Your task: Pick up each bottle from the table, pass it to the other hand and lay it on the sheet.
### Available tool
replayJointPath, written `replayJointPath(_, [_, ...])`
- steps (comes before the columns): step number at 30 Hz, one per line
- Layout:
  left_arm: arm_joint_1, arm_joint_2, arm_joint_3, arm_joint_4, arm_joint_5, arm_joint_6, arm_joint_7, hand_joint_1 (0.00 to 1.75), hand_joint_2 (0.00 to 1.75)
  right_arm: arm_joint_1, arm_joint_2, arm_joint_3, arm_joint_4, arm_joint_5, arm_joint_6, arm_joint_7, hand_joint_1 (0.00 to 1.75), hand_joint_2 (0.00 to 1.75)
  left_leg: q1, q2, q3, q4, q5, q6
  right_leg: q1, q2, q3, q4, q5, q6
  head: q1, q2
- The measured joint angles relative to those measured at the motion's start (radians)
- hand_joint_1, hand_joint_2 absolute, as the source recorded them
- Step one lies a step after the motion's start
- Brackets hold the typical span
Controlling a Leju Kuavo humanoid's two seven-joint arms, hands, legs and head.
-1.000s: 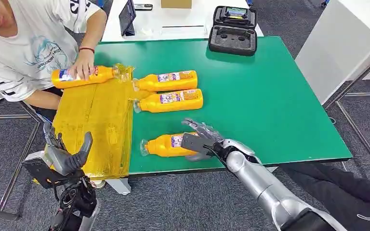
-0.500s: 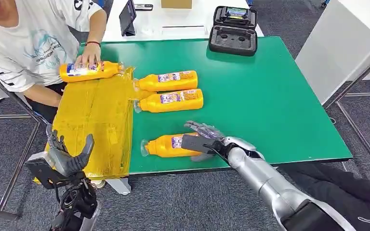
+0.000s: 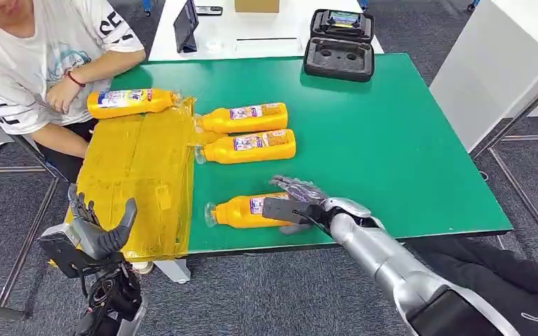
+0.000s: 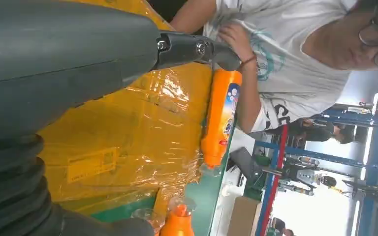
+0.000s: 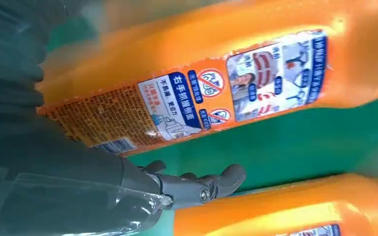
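Several orange bottles lie on the green table (image 3: pixel 392 140). The nearest bottle (image 3: pixel 242 211) (image 5: pixel 216 83) lies on its side by the front edge. My right hand (image 3: pixel 295 201) spans its base end, fingers (image 5: pixel 197 187) spread over the far side and thumb on the near side; the bottle still rests on the table. Two more bottles (image 3: pixel 245 117) (image 3: pixel 252 146) lie side by side further back. Another bottle (image 3: pixel 129 102) (image 4: pixel 221 118) lies at the far edge of the yellow sheet (image 3: pixel 136 175) (image 4: pixel 128 132). My left hand (image 3: pixel 94 234) is open, fingers up, below the sheet's near corner.
A person (image 3: pixel 35 63) sits at the table's far left corner, hand drawn back to the chest. A black case (image 3: pixel 338 45) stands open at the table's back edge. A white table with a tablet (image 3: pixel 184 24) is behind. A white cabinet (image 3: pixel 490 63) stands to the right.
The person has let go of the bottle at the sheet's far edge and pulled the hand back. My right hand stays at the near bottle; my left hand has barely moved.
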Motion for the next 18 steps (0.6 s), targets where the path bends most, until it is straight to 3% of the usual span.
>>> replayJointPath(12, [0.000, 0.000, 0.000, 0.000, 0.002, 0.000, 0.000, 0.00, 1.75, -0.010, -0.003, 0.010, 0.016, 0.010, 0.000, 0.004, 0.00, 1.75, 0.000, 0.000, 0.000, 0.000, 0.000, 0.000, 0.000, 0.000, 0.000, 0.000, 0.000, 0.000, 0.000, 0.000])
replayJointPath(13, [0.000, 0.000, 0.000, 0.000, 0.002, 0.000, 0.000, 0.00, 1.75, -0.010, -0.004, 0.010, 0.017, 0.010, 0.000, 0.004, 0.19, 1.75, 0.000, 0.000, 0.000, 0.000, 0.000, 0.000, 0.000, 0.000, 0.000, 0.000, 0.000, 0.000, 0.000, 0.000])
replayJointPath(14, [0.000, 0.000, 0.000, 0.000, 0.003, 0.000, 0.000, 0.00, 1.75, -0.010, -0.005, 0.010, 0.019, 0.010, 0.000, 0.005, 1.38, 1.75, 0.000, 0.000, 0.000, 0.000, 0.000, 0.000, 0.000, 0.000, 0.000, 0.000, 0.000, 0.000, 0.000, 0.000])
replayJointPath(16, [0.000, 0.000, 0.000, 0.000, 0.003, 0.000, 0.000, 0.00, 1.75, -0.010, -0.007, 0.011, 0.022, 0.010, 0.000, 0.006, 1.64, 1.75, 0.000, 0.000, 0.000, 0.000, 0.000, 0.000, 0.000, 0.000, 0.000, 0.000, 0.000, 0.000, 0.000, 0.000])
replayJointPath(18, [0.000, 0.000, 0.000, 0.000, 0.003, -0.001, 0.000, 0.00, 1.75, -0.010, -0.008, 0.015, 0.024, 0.016, -0.004, 0.009, 1.71, 1.75, 0.000, 0.001, 0.001, 0.000, 0.000, 0.000, 0.000, 0.000, 0.000, 0.000, 0.000, 0.000, 0.000, 0.000])
